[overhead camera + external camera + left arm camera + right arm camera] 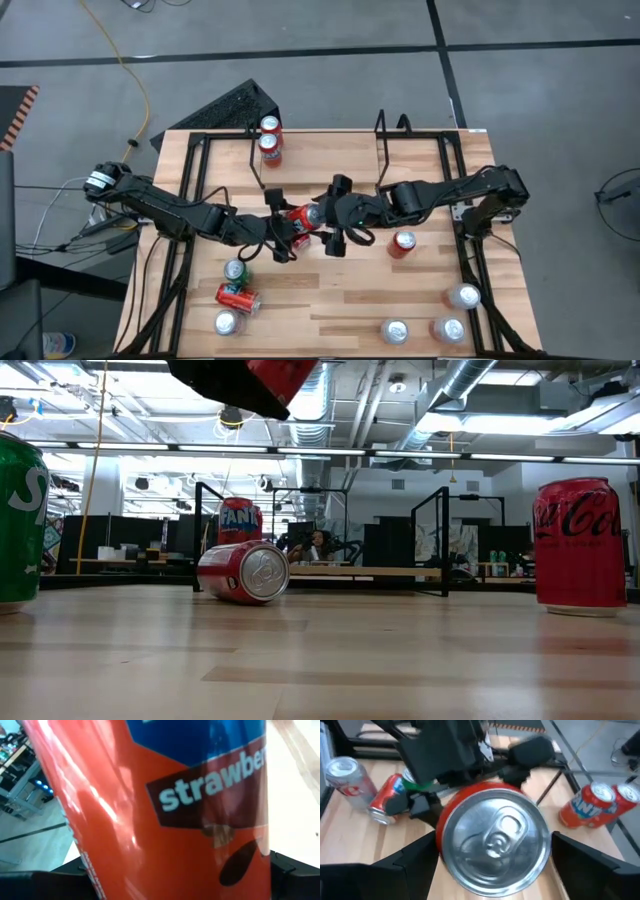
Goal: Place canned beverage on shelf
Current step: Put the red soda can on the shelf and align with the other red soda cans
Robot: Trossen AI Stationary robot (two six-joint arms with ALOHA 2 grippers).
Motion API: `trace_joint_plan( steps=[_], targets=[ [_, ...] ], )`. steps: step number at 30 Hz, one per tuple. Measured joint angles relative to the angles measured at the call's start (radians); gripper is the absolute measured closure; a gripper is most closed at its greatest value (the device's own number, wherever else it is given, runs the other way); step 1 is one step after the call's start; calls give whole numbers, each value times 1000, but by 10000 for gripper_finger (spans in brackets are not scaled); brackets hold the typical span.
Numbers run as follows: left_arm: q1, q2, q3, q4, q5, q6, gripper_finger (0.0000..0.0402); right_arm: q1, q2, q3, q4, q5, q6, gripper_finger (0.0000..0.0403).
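A red strawberry soda can (pixel 303 215) hangs above the middle of the table with my left gripper (pixel 282 222) shut on it. In the left wrist view the can (pixel 150 810) fills the picture. Its silver top (pixel 495 842) faces my right gripper (pixel 338 214), which is open, one finger on each side of the can's top end; I see no contact. The shelf (pixel 385 150), a low rack of black rods, stands on the table's far middle. Two orange cans (pixel 270 136) stand at the shelf's far left. My left gripper pinches the can's side wall (pixel 100 870) between its two fingers, coming roughly level from the table's left. The can is lifted clear of the table. It lies nearly on its side, its top toward the table's right.
Near left: a green can (pixel 236 269), a red can on its side (pixel 238 298) and another can (pixel 226 322). A red can (pixel 402 243) stands right of centre, with three more cans (pixel 447 329) near right. Black rails (pixel 470 250) edge the table.
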Motion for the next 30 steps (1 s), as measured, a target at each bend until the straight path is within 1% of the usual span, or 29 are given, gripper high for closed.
trace_joint_plan(
  steps=[7, 11, 15, 17, 21, 24, 30],
  targets=[
    [1, 0, 0, -9, 8, 2, 111, 1, 1, 0, 10, 3, -20, 87],
    [1, 0, 0, -15, 20, -3, 110, 6, 1, 0, 10, 11, -23, 123],
    [1, 0, 0, -40, 26, -21, 97, 6, 1, 0, 7, 11, -24, 161],
    [0, -2, 2, -64, 30, -32, 86, 6, 1, 0, 2, 9, -31, 164],
    [0, -16, 24, -198, 49, -109, 70, 6, 1, -1, -10, 13, -33, 164],
    [0, -27, 69, -341, 67, -202, 67, 5, 1, -1, -21, 22, -53, 164],
    [0, -29, 173, -647, 67, -378, 67, -22, 1, -1, -22, 21, -76, 164]
  ],
)
